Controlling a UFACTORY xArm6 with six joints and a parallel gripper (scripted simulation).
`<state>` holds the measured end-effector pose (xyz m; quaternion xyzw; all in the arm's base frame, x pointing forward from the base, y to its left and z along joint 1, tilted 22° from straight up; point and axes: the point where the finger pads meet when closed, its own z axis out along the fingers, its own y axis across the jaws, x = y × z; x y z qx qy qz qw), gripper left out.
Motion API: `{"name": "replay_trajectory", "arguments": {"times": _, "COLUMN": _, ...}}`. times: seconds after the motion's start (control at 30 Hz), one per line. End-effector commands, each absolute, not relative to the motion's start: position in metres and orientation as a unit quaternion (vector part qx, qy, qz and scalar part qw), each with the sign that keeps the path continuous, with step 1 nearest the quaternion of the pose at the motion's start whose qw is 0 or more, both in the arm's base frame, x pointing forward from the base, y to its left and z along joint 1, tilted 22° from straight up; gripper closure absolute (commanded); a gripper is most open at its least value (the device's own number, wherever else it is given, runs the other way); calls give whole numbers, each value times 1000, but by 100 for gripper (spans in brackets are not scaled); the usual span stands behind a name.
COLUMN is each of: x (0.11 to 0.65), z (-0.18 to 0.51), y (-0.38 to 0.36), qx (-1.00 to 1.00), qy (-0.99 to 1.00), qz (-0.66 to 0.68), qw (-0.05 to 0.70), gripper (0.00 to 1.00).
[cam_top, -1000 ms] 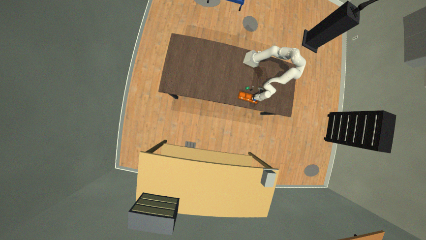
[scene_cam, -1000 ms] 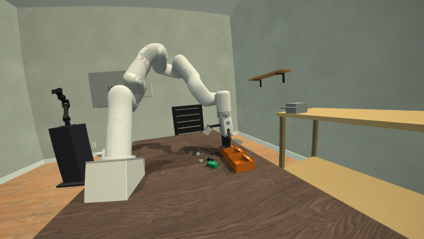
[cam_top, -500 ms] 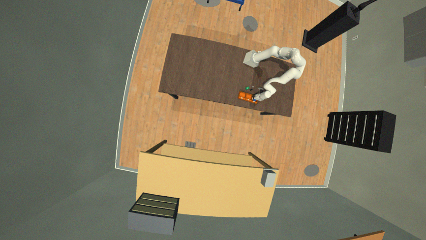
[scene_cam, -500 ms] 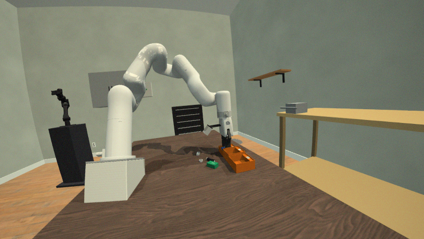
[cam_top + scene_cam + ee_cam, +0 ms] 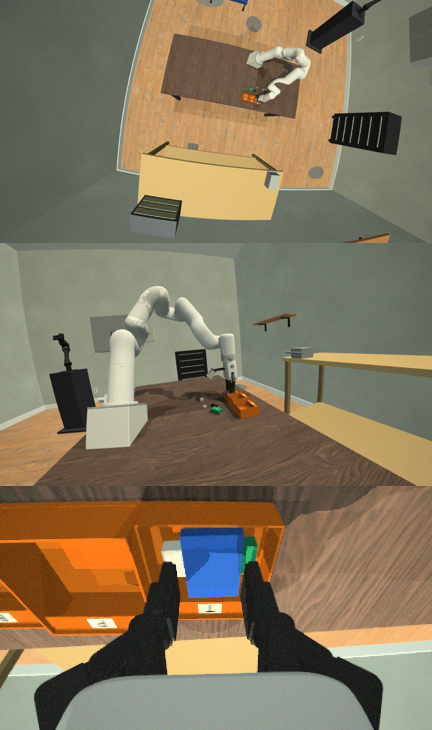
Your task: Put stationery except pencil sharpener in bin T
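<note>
On the front wall of the end orange bin point(image 5: 231, 607), a white label point(image 5: 210, 608) carries a single black "T", inverted in my wrist view. The adjoining orange bin point(image 5: 65, 626) bears a white label point(image 5: 101, 623) with one black character, possibly a "D", though the slant leaves me unsure. The label point(image 5: 7, 617) on the farthest bin point(image 5: 27, 619) is illegible.

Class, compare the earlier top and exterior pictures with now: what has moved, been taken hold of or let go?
Nothing visibly moved. The earlier views are too small to tell whether the black two-fingered claw has just let go of the blue rectangular block. The white arm and the green box on the table stayed put.
</note>
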<state>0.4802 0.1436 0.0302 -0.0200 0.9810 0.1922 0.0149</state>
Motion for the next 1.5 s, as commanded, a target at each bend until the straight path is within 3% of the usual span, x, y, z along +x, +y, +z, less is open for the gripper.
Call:
{"name": "replay_trajectory", "arguments": {"times": 0.0, "x": 482, "z": 36, "y": 142, "qx": -20, "qy": 981, "qz": 192, "qw": 17, "gripper": 53}}
{"name": "replay_trajectory", "arguments": {"times": 0.73, "x": 481, "z": 60, "y": 132, "qx": -20, "qy": 981, "qz": 192, "qw": 17, "gripper": 53}}
{"name": "replay_trajectory", "arguments": {"times": 0.77, "x": 481, "z": 63, "y": 131, "qx": -20, "qy": 981, "qz": 192, "qw": 17, "gripper": 0}}
{"name": "replay_trajectory", "arguments": {"times": 1.47, "x": 479, "z": 134, "y": 102, "qx": -20, "qy": 981, "qz": 192, "qw": 17, "gripper": 0}}
